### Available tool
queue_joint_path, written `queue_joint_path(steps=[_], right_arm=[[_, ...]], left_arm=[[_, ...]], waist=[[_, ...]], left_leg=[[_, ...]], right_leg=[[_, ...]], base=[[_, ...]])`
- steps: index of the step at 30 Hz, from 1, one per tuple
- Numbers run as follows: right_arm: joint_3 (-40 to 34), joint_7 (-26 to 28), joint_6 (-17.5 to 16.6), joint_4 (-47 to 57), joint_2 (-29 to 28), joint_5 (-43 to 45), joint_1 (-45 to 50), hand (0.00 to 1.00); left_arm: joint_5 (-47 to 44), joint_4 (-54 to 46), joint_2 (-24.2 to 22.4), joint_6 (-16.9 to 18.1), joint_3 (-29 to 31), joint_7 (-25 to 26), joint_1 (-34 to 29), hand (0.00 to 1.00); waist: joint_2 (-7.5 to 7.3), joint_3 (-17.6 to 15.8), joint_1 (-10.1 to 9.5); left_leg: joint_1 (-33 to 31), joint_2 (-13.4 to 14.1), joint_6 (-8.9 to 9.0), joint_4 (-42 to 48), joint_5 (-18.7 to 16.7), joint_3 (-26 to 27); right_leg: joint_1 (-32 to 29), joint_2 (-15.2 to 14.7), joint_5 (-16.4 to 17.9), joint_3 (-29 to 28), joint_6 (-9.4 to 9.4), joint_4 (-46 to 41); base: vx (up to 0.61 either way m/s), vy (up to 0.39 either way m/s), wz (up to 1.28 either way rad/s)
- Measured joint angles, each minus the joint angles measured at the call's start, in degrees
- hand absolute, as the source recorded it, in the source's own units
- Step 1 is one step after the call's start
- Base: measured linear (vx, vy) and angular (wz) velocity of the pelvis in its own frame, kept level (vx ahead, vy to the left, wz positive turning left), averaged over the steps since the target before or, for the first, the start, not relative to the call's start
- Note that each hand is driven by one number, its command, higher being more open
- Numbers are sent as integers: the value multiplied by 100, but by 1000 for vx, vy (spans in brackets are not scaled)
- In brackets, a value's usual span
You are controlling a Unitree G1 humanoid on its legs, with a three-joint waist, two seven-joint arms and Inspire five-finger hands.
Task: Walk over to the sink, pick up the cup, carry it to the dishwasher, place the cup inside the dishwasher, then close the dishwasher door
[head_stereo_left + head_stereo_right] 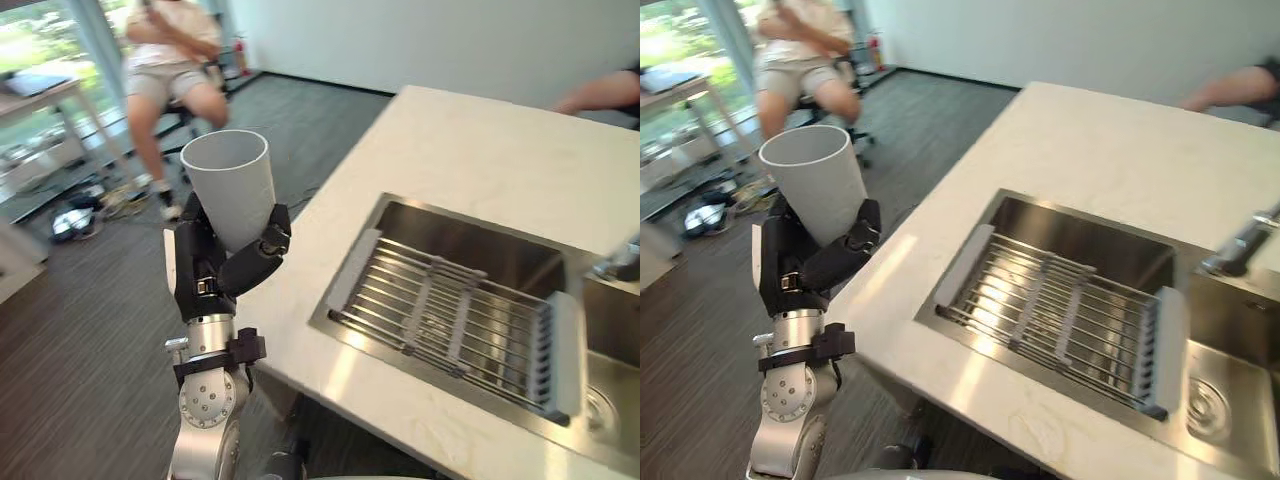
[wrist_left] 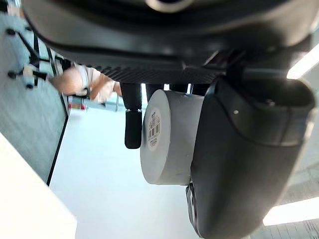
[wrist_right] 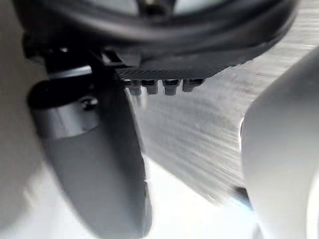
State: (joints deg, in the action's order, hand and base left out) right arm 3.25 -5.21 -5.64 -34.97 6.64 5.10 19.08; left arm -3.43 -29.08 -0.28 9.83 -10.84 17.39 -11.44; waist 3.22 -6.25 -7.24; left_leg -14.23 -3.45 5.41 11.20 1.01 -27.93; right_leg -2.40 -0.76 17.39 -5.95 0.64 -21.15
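A plain grey cup (image 1: 230, 185) stands upright in my left hand (image 1: 215, 265), mouth up, held out over the dark floor just left of the counter's corner. The thumb and fingers are curled round its lower half. Seen from the left wrist, the cup (image 2: 169, 139) sits between the thumb (image 2: 239, 159) and a finger, with a barcode label on its base. My right hand (image 3: 94, 164) hangs over a blurred, pale surface in its own wrist view. The steel sink (image 1: 440, 235) lies in the counter to the right of the cup.
A pale stone counter (image 1: 480, 150) carries the sink, with a wire rack (image 1: 450, 315) across the basin and a faucet (image 1: 620, 262) at the right edge. A person (image 1: 170, 60) sits on a chair at the back left, beside a desk (image 1: 30, 90). Another person's arm (image 1: 600, 92) rests on the counter's far side.
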Motion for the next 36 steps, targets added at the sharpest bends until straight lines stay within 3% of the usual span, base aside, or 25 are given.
queue_joint_path(steps=[1, 2, 4, 5, 7, 8, 9, 10, 12, 14, 15, 18, 22, 28, 32, 33, 34, 35, 36], right_arm=[[-12, -165, 35, -59, 56, -46, -85, 100], [-18, -231, 38, -80, 53, -60, -127, 100], [-13, -199, 114, -267, 59, 36, -287, 100], [-1, -183, 116, -256, 61, 36, -276, 100], [17, -91, 117, -133, 130, 43, -259, 100], [9, -88, 116, -78, 140, 44, -298, 100], [-47, -88, 111, -87, 39, 55, -347, 100], [-103, -93, 70, -260, -177, 77, -471, 100], [-97, -81, 64, -625, -277, 215, -673, 100], [-47, -62, 51, -860, -272, 236, -735, 100], [-53, -64, 53, -1111, -277, 251, -875, 100], [-50, 0, 81, -1306, -495, 249, -1020, 100], [-46, 51, 83, -1311, -589, 246, -1010, 100], [-306, 387, 85, -1400, -329, 286, -954, 100], [-547, 362, 99, -1688, -267, 254, -918, 100], [-698, 329, 127, -1677, -274, 269, -897, 100], [-754, 328, 126, -1652, -249, 274, -881, 100], [-752, 328, 122, -1617, -245, 273, -873, 100], [-766, 349, 97, -1579, -231, 271, -867, 100]], left_arm=[[-39, 41, -106, -5, -92, -5, -74, 0], [-94, 87, -126, -11, -116, -21, -70, 0], [-172, 207, -49, -19, -445, -216, 37, 0], [-172, 202, -38, -16, -532, -273, 68, 0], [-175, 210, -30, -8, -755, -429, 273, 0], [-215, 246, -33, -7, -860, -481, 446, 0], [-241, 251, 23, 1, -945, -530, 568, 0], [-242, 399, 84, 63, -963, -558, 730, 0], [-334, 724, 209, 69, -935, -541, 817, 0], [-361, 1051, 326, 83, -935, -565, 812, 0], [-369, 1290, 391, 110, -917, -618, 840, 0], [-464, 1780, 630, 35, -854, -634, 783, 0], [-471, 1922, 750, -121, -703, -655, 501, 0], [-494, 1743, 813, -114, -495, -900, 279, 0], [-482, 1513, 811, -121, -546, -909, 272, 0], [-480, 1384, 768, -123, -599, -917, 255, 0], [-478, 1348, 724, -122, -637, -919, 250, 0], [-474, 1338, 697, -122, -651, -917, 257, 0], [-445, 1331, 638, -120, -654, -902, 257, 0]], waist=[[130, 4, 38], [131, 0, 69], [80, 2, 230], [76, 18, 240], [242, 161, 270], [370, 224, 335], [287, 310, 447], [119, 349, 628], [-79, 303, 581], [70, 421, 553], [163, 465, 558], [55, 396, 551], [-16, 362, 552], [-238, 309, 501], [-490, 153, 531], [-559, 109, 561], [-593, 82, 565], [-569, 92, 567], [-504, 79, 612]], left_leg=[[-96, 233, -162, -287, 78, 228], [-161, 343, -324, -349, 15, 560], [-556, 540, -561, 601, -155, 2178], [-567, 569, -640, 946, -212, 2512], [-421, 947, -976, 1794, -358, 3553], [-455, 925, -990, 1576, -310, 3838], [-192, 682, -674, 490, 8, 3660], [-55, 607, -829, -30, -53, 3896], [170, 735, -676, 564, -369, 4261], [835, 758, -456, 36, -428, 4051], [1114, 625, -441, -662, -180, 3961], [1235, 419, -615, -1125, 79, 3957], [1428, 289, -705, -1327, 146, 3973], [1512, 251, -676, -1606, 242, 3924], [1468, -10, -757, -1386, -8, 3789], [1469, -103, -808, -1231, -165, 3609], [1443, -159, -906, -1040, -300, 3465], [1441, -166, -942, -919, -379, 3383], [1481, -108, -1011, -681, -512, 3163]], right_leg=[[-36, 50, -109, 327, -112, 64], [-41, -8, -188, 475, -124, 171], [75, -318, -411, 1104, -137, 439], [80, -400, -427, 1209, -114, 438], [39, -467, -433, 1625, -82, 196], [-124, -439, -386, 1808, -185, -50], [-251, -339, -322, 1831, -316, 81], [-188, -551, -506, 2195, -62, 341], [89, -752, -640, 2457, -6, 702], [262, -783, -785, 2519, 189, 964], [296, -801, -944, 2474, 231, 1111], [464, -818, -1373, 2442, 357, 1634], [680, -871, -1580, 2436, 376, 1911], [669, -896, -1533, 2481, 439, 1914], [416, -1344, -877, 2621, 618, 879], [347, -1514, -734, 2627, 577, 374], [136, -1619, -711, 2342, 405, -300], [-4, -1626, -748, 2126, 253, -696], [-397, -1538, -722, 1704, -15, -1540]], base=[[-322, -170, 127], [-327, -95, 136], [-242, -27, 139], [-136, 8, 117], [-103, 45, 113], [-177, 57, 161], [-237, 32, 224], [-232, 28, 199], [-140, 56, 113], [-64, 195, 45], [-23, 226, 21], [-11, 155, 9], [0, 123, 0], [-13, 17, 4], [40, 45, 27], [156, 60, 63], [139, 45, 66], [190, 63, 76], [208, 27, 92]])
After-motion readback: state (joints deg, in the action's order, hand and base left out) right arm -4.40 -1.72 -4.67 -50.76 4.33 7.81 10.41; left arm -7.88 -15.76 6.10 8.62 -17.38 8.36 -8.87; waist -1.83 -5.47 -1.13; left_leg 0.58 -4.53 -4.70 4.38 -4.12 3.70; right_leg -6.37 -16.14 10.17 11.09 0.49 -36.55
